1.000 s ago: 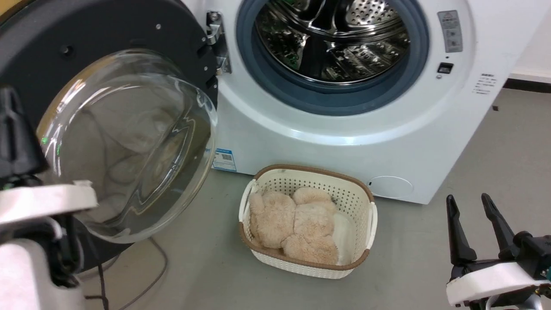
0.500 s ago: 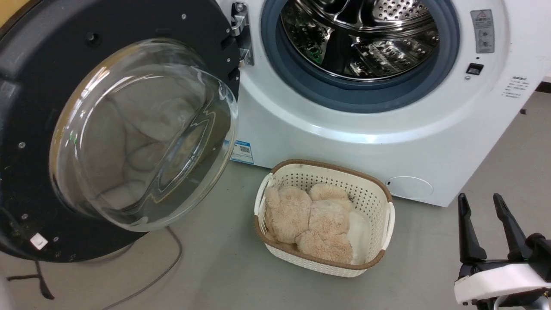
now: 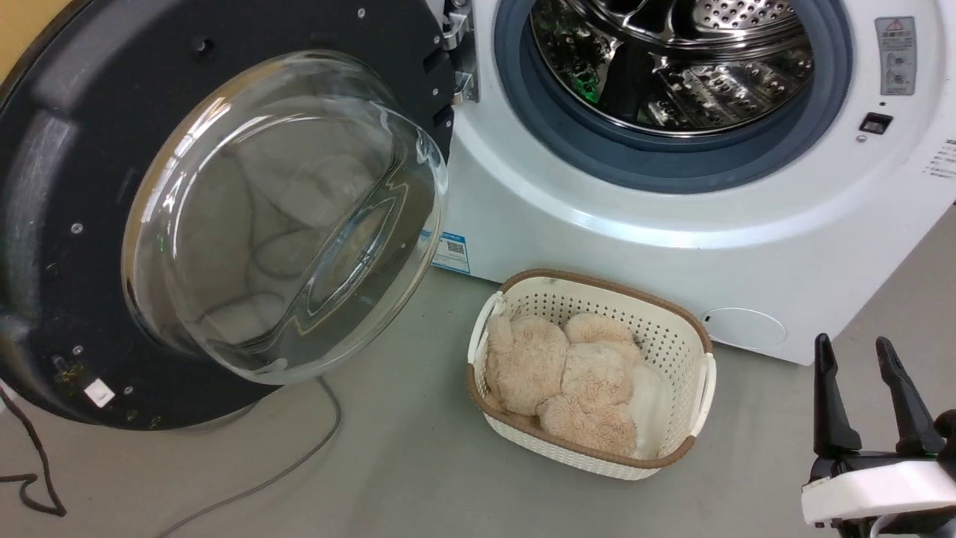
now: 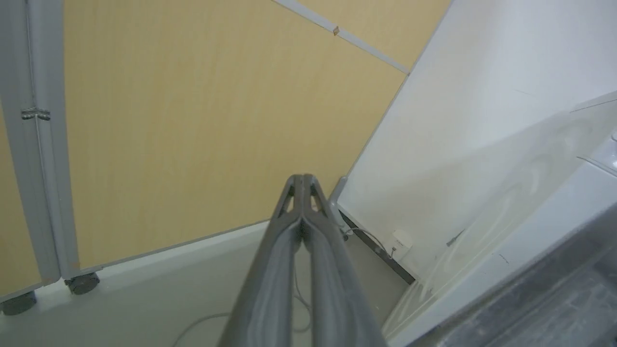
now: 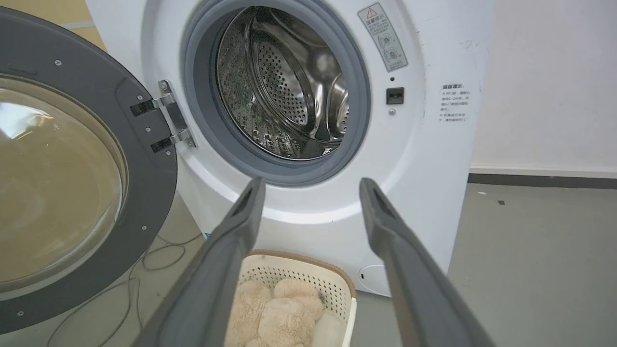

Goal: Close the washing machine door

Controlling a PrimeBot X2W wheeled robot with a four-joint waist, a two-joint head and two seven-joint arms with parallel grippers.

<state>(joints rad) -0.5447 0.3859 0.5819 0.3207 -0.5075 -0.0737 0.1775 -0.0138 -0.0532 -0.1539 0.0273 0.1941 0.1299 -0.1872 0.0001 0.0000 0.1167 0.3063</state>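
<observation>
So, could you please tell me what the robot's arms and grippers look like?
The right gripper has two long black jaws tapering to narrow tips, set on a black base and a rounded white wrist housing. The left gripper has similar jaws, dark grey up close, with small triangular cut-outs near the tips.

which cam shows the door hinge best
The right wrist view: the hinge sits whole and sharp, both metal arms joining door to washing machine. The head view crops it at the top edge. The left wrist view faces a tan wall.
</observation>
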